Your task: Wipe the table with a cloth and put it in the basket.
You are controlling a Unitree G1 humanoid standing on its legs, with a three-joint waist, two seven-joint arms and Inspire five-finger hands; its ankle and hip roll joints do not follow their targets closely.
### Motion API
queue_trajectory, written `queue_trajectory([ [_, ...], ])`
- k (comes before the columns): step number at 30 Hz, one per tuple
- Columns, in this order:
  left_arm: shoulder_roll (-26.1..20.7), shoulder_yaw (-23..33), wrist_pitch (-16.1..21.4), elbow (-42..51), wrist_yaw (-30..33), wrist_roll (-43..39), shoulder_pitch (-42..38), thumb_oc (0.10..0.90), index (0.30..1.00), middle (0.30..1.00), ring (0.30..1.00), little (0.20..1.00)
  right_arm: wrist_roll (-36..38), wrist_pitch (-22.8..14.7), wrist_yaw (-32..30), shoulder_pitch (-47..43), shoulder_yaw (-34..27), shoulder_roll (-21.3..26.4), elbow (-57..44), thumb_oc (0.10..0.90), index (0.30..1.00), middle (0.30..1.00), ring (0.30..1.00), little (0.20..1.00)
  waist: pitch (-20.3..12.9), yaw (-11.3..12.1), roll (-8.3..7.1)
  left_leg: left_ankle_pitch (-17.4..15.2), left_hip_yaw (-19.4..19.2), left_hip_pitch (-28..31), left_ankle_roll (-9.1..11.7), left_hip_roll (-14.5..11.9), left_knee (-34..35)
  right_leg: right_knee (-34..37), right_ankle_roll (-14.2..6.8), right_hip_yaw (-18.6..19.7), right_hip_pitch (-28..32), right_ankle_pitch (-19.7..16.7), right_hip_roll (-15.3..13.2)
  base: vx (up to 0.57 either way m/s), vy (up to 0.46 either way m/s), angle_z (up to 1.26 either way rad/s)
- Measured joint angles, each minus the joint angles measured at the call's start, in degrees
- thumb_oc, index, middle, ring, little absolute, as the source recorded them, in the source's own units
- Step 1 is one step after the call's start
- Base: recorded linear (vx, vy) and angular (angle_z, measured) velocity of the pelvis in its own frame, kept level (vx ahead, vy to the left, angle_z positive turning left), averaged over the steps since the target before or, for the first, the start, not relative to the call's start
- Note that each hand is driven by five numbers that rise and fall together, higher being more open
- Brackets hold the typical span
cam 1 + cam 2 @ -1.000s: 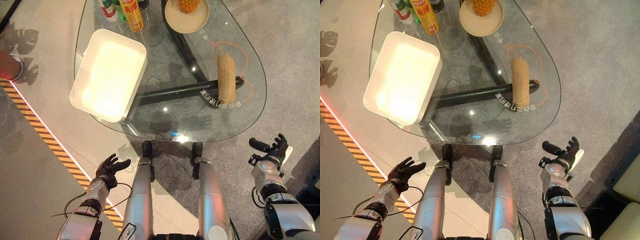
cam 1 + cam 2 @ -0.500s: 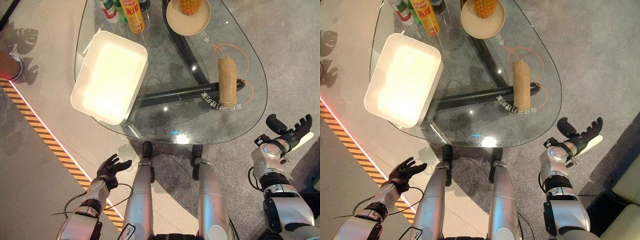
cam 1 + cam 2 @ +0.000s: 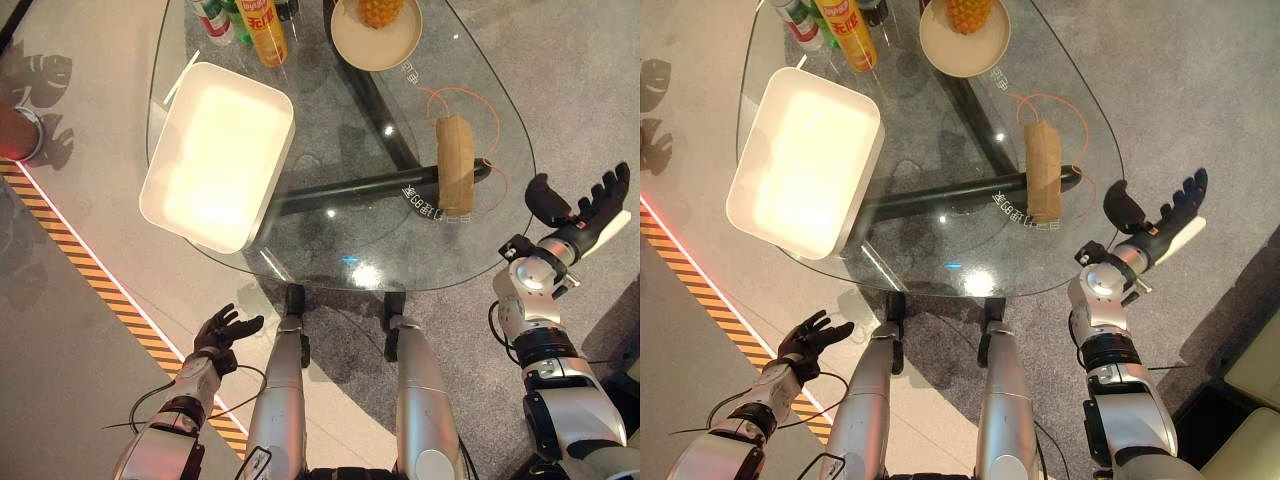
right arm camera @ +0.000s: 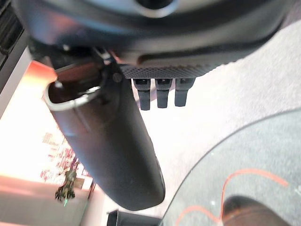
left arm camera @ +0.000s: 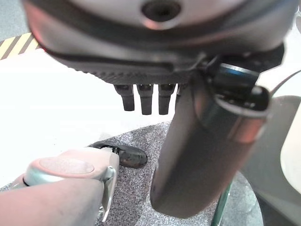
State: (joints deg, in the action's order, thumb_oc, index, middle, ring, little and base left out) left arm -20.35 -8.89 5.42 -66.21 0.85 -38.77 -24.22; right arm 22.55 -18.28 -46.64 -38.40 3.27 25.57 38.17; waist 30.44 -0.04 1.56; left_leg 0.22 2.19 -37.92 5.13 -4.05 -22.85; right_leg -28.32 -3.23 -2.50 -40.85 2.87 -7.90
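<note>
Dark right hand [image 3: 580, 210] raised with fingers spread, empty, just off the glass counter's [image 3: 330, 250] right edge.
Rolled tan cloth [image 3: 455, 165] lies untouched on the counter's right side, near that hand; white basket [image 3: 215, 150] sits at the left. Reach in over the rim, come down on the cloth's middle, and close fully before wiping. Left hand [image 3: 222, 332] hangs relaxed, low near-left.

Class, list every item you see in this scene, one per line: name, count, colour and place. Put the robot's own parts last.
Glass table: one, clear, centre.
Basket: one, white, table's left side.
Cloth: one, tan, rolled, table's right side.
Plate: one, cream, far edge, holding a pineapple.
Bottles: several, far left edge; count unclear.
Left hand: dark, open, low beside the table.
Right hand: dark, open, raised off the table's right edge.
</note>
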Motion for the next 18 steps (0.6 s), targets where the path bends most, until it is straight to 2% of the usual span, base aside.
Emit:
queue_trajectory([
  [12, 1.28, -1.72, -0.01, -0.03, 0.84, 0.00, 0.00, 0.800, 0.900, 0.900, 0.900, 0.900, -1.13, 7.99, 3.31, -1.35, 4.92, -2.15, -0.66, 0.800, 0.900, 0.900, 0.900, 0.900, 0.00, 0.29, 0.00, 0.06, -0.11, 0.74, -0.14, 0.01, 1.28, 0.27, -0.02, -0.05, 0.23, 0.30, -0.10, 0.00, 0.000, 0.00],
  [18, 1.79, -1.76, 0.02, -0.04, 0.87, 0.00, -0.03, 0.800, 0.900, 0.900, 0.900, 0.900, -1.13, 9.67, 4.36, -2.24, 6.59, -2.96, 0.01, 0.800, 0.900, 0.900, 0.900, 0.900, 0.04, 0.34, 0.07, 0.44, -0.08, 0.95, -0.02, 0.01, 1.79, 0.15, 0.07, -0.14, 0.23, 0.21, -0.10, 0.00, 0.000, 0.00],
])
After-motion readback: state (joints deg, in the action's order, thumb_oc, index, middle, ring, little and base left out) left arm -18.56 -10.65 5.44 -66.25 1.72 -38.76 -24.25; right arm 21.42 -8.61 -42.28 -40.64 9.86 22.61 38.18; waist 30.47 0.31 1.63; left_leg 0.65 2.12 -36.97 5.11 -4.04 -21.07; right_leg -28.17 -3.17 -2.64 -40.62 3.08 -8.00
